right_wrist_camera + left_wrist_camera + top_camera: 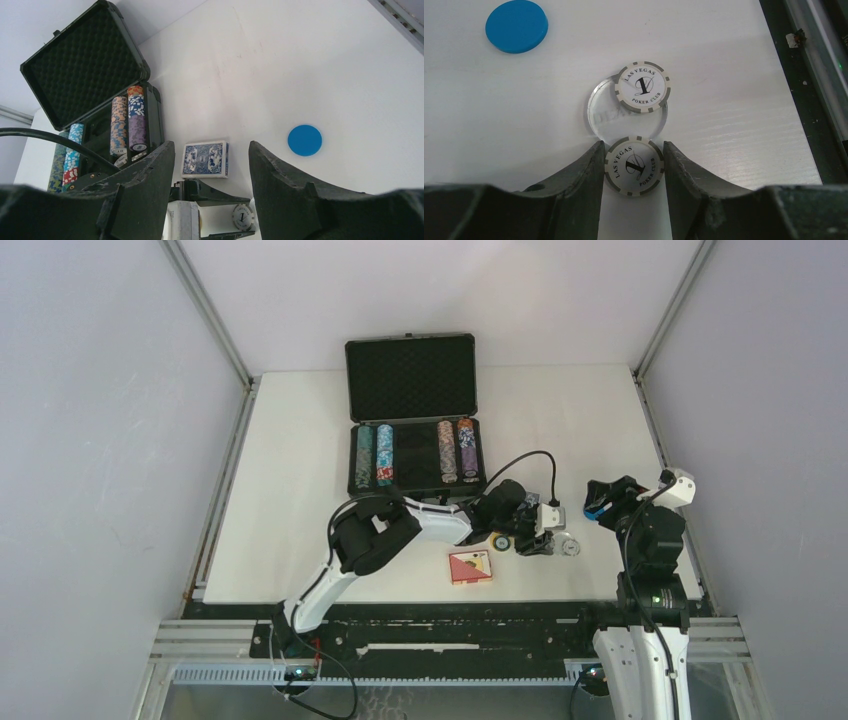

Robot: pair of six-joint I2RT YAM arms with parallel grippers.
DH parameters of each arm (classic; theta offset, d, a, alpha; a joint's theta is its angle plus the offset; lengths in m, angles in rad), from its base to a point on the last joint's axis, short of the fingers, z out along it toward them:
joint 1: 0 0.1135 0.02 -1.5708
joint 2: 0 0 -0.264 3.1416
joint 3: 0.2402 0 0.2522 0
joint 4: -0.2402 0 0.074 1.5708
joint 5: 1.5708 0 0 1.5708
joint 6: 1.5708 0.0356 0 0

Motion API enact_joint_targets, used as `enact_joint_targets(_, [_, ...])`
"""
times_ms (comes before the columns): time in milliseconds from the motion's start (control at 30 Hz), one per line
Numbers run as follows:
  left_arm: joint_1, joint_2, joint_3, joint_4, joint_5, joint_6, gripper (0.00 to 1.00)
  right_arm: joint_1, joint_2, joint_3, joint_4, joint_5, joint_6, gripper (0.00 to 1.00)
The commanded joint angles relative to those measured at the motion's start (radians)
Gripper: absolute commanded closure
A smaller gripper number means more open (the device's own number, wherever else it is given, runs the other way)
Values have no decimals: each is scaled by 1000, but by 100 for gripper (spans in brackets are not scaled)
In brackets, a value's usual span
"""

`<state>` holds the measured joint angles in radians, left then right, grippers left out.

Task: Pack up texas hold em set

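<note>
Between the left fingers (584, 175), clamped against its edges, sits one white chip (634, 166); a second chip (643, 87) lies just beyond, overlapping one clear button (609, 120), one blue disc (517, 26) farther off. Gaping, the right fingers (150, 175) hold nothing. Beyond them: open briefcase (85, 55), four chip rows (119, 125), blue deck (205, 159) (red deck (470, 567) shows only from above).

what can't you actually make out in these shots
- left wrist: clear button lettering, partly under a white chip
- left wrist: whether the left gripper touches the near chip
- top external: red deck print, too small
- right wrist: case front, behind the right gripper finger and a cable
</note>
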<state>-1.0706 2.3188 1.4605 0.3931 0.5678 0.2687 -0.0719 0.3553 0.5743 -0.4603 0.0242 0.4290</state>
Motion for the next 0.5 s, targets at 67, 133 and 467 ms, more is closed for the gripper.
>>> enact_joint_targets(67, [-5,7,-38,-101,-52,1,61,-4,-1,-5,48,-6,9,35])
enact_joint_targets(133, [-5,3,-39,-103,-58,5,65,-4,-1,-5,46,-7,8,35])
enact_joint_targets(467, [-6,-15,-41,-123,-78,26,82,-5,2,-4,47,-10,7,35])
